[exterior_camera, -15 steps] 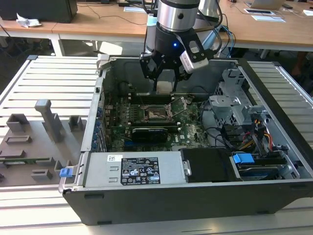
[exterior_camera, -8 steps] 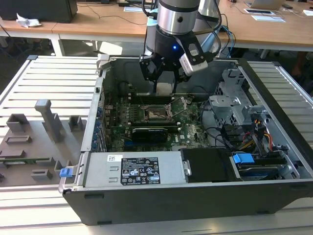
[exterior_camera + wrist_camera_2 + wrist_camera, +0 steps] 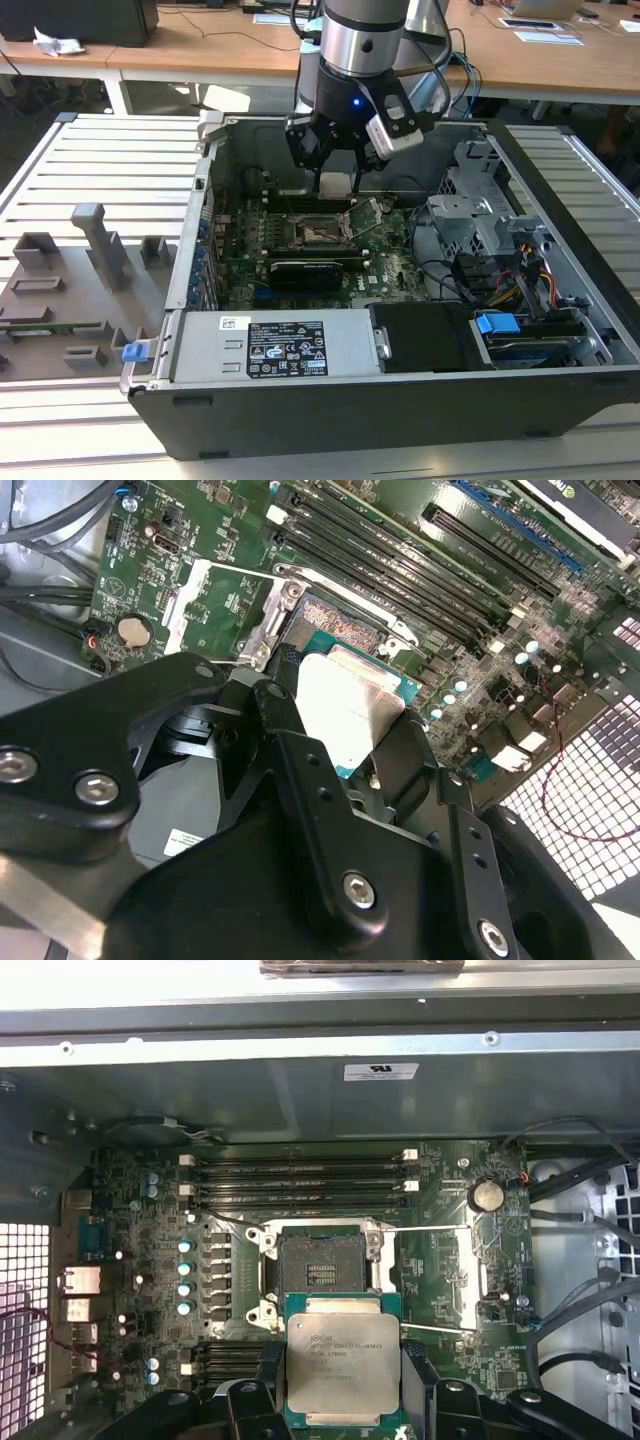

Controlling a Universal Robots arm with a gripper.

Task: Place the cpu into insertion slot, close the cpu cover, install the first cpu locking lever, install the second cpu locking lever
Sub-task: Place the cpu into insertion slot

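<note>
My gripper (image 3: 343, 1400) is clenched on the chip (image 3: 343, 1355), holding it over the green board (image 3: 130, 1260), close to the bare socket (image 3: 322, 1265) but not in it. The cover (image 3: 468, 1285) lies flipped open beside the socket.

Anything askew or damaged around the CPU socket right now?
Nothing stands out. The cpu sits square in the end effector, the insertion slot is bare, and the cpu cover lies flipped open beside it.

Leaving the insertion slot (image 3: 322, 232) bare, mid-frame in the exterior view. Boxing it in: black card (image 3: 305, 272) just below, cpu cover (image 3: 375, 210) standing open on the exterior view's right.
</note>
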